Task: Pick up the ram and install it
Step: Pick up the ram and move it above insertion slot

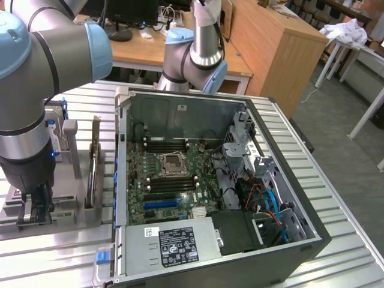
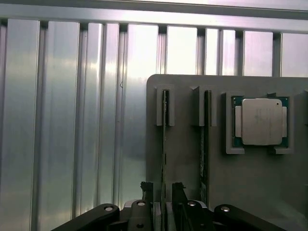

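In the wrist view the ram (image 2: 165, 139) is a thin green stick standing on edge in a slot of a grey holder (image 2: 185, 163). A second stick (image 2: 206, 144) stands in the neighbouring slot. My gripper (image 2: 162, 190) is open and low over the first stick, one dark finger on each side of it with a small gap to either face. In the exterior view my gripper (image 1: 36, 207) is down at the holder (image 1: 66, 207), at the exterior view's left of the open computer case (image 1: 282, 198). The motherboard's memory slots (image 1: 171, 146) lie beside the processor socket (image 1: 173, 162).
A square silver processor chip (image 2: 261, 121) sits in a recess of the holder near the sticks. A hard drive with a blue label (image 1: 56, 129) stands at the holder's far end. A second robot arm (image 1: 198, 54) rises behind the case. The table is ribbed aluminium (image 2: 72, 120).
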`<state>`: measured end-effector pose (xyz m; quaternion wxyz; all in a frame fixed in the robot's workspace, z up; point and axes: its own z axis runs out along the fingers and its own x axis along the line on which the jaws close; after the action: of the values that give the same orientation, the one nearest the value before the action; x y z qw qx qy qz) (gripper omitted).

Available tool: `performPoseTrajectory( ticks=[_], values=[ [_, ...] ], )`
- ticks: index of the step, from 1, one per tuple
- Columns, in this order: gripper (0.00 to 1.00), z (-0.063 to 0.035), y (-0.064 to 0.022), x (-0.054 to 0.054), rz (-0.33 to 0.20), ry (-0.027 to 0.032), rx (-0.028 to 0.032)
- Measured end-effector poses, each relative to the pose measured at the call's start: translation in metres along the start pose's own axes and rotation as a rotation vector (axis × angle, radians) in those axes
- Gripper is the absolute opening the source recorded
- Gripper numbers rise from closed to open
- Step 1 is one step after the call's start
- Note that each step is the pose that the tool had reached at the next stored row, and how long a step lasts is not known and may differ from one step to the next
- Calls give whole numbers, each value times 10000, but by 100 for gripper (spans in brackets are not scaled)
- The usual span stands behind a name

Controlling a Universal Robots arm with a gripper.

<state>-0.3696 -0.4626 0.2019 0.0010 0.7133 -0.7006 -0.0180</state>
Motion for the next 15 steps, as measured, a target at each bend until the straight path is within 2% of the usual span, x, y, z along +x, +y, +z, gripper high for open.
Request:
performPoseTrajectory(
  ticks=[15],
  values=[
    [30,1,0,-10,1,1,-2]
  ],
)
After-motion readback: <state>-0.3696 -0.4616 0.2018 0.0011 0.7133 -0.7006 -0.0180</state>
